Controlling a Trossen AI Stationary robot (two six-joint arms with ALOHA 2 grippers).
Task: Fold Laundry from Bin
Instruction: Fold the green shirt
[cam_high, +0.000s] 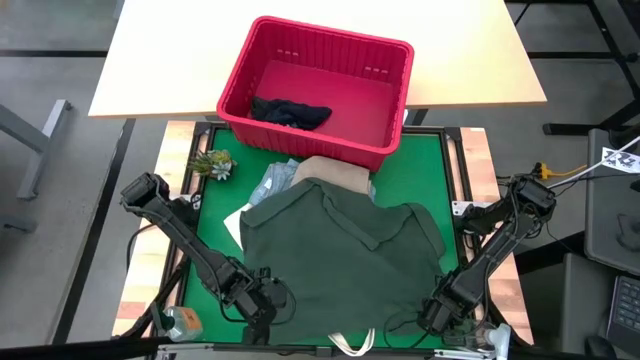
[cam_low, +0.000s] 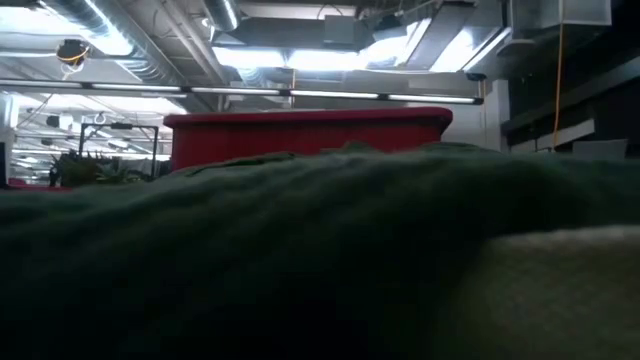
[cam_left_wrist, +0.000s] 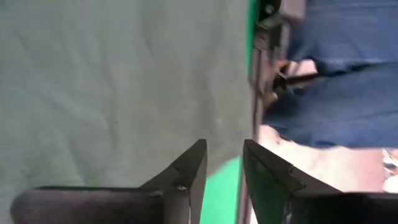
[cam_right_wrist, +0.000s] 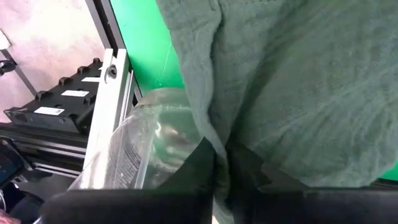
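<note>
I have the shirt (cam_high: 335, 255) spread flat on the worktop (cam_high: 420, 165) ahead of the bin (cam_high: 316, 92). My right fingers (cam_right_wrist: 221, 168) pinch its near hem for smoothing; the left fingers (cam_left_wrist: 224, 168) stand apart, holding nothing.

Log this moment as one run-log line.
stage: olive shirt spread on mat | left gripper: open at shirt's near-left hem | right gripper: pinching near-right hem | bin: dark garment inside

A dark olive shirt (cam_high: 340, 255) covers a bright green tabletop (cam_high: 425, 170) beside a red bin (cam_high: 385, 150) (navy shorts (cam_high: 290, 113) inside), beige cloth (cam_high: 335, 173) and pale blue denim (cam_high: 275, 182).
</note>
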